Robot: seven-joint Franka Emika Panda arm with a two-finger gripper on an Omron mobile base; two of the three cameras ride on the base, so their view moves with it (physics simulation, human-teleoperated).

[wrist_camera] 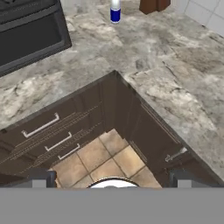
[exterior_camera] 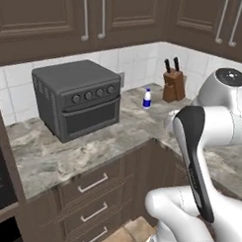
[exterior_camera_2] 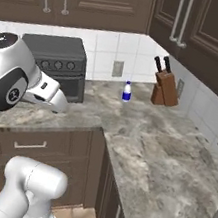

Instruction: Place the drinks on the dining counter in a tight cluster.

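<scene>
I count on the dining counter [exterior_camera_2: 173, 158]: one white bottle [exterior_camera: 147, 98] with blue band, upright near the back tiles, between one dark toaster oven [exterior_camera: 77, 97] and one knife block [exterior_camera: 173, 85] holding two knives. My gripper [wrist_camera: 112, 181]: fingers spread wide, empty, above the floor.

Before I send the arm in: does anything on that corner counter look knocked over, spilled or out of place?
Nothing stands out. The white bottle with the blue cap stands upright on the marbled counter, between the toaster oven and the knife block. No spill or damage shows, and the drawers below look shut.
</scene>
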